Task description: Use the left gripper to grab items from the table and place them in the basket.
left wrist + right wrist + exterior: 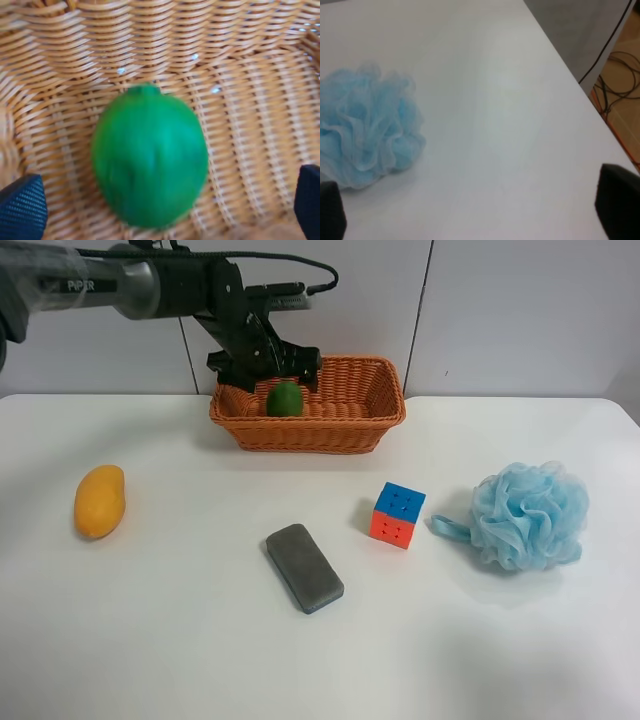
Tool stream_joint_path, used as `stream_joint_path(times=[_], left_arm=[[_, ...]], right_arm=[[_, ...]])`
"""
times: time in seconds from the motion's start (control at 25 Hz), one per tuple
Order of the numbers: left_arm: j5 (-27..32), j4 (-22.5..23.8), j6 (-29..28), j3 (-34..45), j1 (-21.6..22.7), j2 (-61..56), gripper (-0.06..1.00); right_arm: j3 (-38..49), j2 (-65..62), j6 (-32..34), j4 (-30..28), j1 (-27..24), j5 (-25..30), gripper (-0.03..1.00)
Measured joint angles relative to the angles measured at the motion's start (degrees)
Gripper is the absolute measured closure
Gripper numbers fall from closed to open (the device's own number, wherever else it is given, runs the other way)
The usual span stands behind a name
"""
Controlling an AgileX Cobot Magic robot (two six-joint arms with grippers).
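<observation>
My left gripper [268, 373] hangs open over the left end of the wicker basket [335, 430]. The round green fruit [285, 399] lies in the basket just below it. In the left wrist view the fruit [150, 155] rests on the woven bottom [250, 100] between the spread fingertips [20, 207], which do not touch it. On the white table [150, 640] lie the yellow-orange mango [100, 501], dark grey block [304, 567], blue-and-orange puzzle cube [398, 515] and light blue bath pouf [528, 515]. My right gripper [475, 210] is open and empty near the pouf [367, 125].
The basket stands at the table's back edge, against a grey-white wall. The right wrist view shows the table's edge [570, 80] with cables [620, 70] on the floor beyond it.
</observation>
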Motion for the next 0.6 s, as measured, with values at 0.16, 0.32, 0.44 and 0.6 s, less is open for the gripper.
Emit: stream_joint_path(times=[0.16, 0.32, 0.44, 0.6], left_arm=[[8.8, 0.1, 0.1, 0.0, 0.2, -4.7, -0.05], [18.4, 0.2, 0.5, 0.0, 0.8, -10.2, -0.05], [24.8, 0.6, 2.3, 0.0, 1.3, -14.5, -0.05], [32.0, 1.6, 5.6, -0.2, 1.7, -19.4, -0.05]], right_arm=[[0.0, 0.0, 0.0, 0.0, 0.0, 0.0, -0.02], [0.0, 0.0, 0.0, 0.0, 0.0, 0.0, -0.02], [0.0, 0.0, 0.0, 0.0, 0.0, 0.0, -0.02], [0.0, 0.0, 0.0, 0.0, 0.0, 0.0, -0.02]])
